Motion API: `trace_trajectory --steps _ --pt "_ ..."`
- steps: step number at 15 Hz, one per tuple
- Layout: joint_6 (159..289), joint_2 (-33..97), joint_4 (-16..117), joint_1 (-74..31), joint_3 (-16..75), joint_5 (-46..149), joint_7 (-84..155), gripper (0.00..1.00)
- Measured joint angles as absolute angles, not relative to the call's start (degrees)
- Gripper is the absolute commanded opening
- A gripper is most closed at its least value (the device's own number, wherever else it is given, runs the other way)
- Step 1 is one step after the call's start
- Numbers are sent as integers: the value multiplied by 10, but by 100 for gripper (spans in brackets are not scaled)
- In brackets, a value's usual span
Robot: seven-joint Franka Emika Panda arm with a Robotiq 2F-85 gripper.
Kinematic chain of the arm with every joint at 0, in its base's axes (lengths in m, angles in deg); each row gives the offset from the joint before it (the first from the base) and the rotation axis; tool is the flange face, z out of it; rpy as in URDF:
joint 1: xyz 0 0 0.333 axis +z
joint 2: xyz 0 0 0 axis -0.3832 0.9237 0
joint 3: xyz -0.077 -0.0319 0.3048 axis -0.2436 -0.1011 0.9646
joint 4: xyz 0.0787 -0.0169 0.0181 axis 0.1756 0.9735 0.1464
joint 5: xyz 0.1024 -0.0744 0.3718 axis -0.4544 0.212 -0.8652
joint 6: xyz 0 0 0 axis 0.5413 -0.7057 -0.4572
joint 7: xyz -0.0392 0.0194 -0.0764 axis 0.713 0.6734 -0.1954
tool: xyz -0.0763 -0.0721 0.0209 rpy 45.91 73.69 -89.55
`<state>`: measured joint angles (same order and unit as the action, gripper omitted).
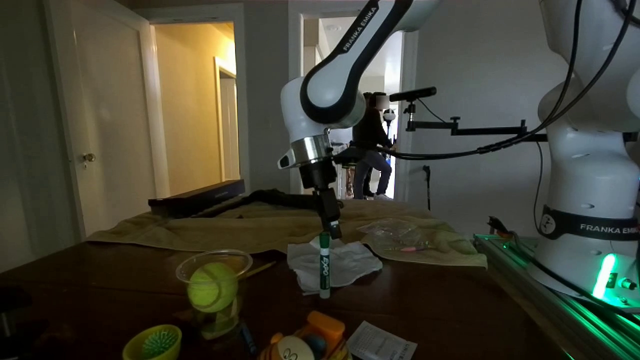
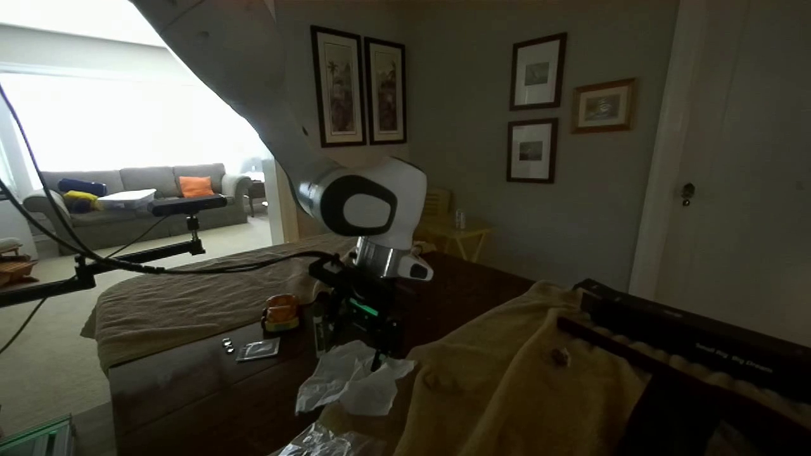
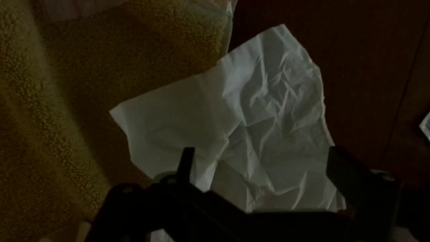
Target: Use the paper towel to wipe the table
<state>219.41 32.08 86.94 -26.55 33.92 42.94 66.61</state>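
Hanging over the paper towel (image 3: 275, 111), the Robotiq gripper (image 3: 261, 151) points down with its two fingers well apart; crumpled white folds show between them in the wrist view, and whether a fingertip touches them I cannot tell. The paper towel lies well in from the edge of the table (image 1: 440, 305) beside the robot's base (image 1: 585, 250), partly on dark wood, partly on the border of a tan cloth (image 2: 475, 380). Just beside it, on the side away from that cloth, a green-capped Expo marker (image 1: 325, 270) stands upright. On the cloth, a clear plastic bag (image 1: 392, 232) lies nearer the robot-side edge and a long black box (image 2: 684, 342) nearer the opposite edge. Farther out past the marker, going across from the robot-side edge, come a white printed packet (image 1: 382, 342), an orange cartoon-face toy (image 1: 325, 327), a blue crayon (image 1: 248, 340), a clear plastic cup (image 1: 220, 327) with a tennis ball (image 1: 214, 287) in it, and a yellow bowl (image 1: 132, 346) holding a green bristly object (image 1: 160, 344). Beyond the toy, in an exterior view, a second tan cloth (image 2: 190, 310) covers the table's end and hangs over a corner.
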Motion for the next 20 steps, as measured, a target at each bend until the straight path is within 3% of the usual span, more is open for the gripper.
trace_trajectory --steps 6,12,13,14,20 --pt "2200 323 870 -266 340 429 666 100" --pt "2298 358 872 -257 356 437 660 100" --pt "2310 365 872 -255 359 439 659 90" --pt "2320 372 872 -252 362 441 658 72" --pt "2351 394 872 -245 371 452 648 31"
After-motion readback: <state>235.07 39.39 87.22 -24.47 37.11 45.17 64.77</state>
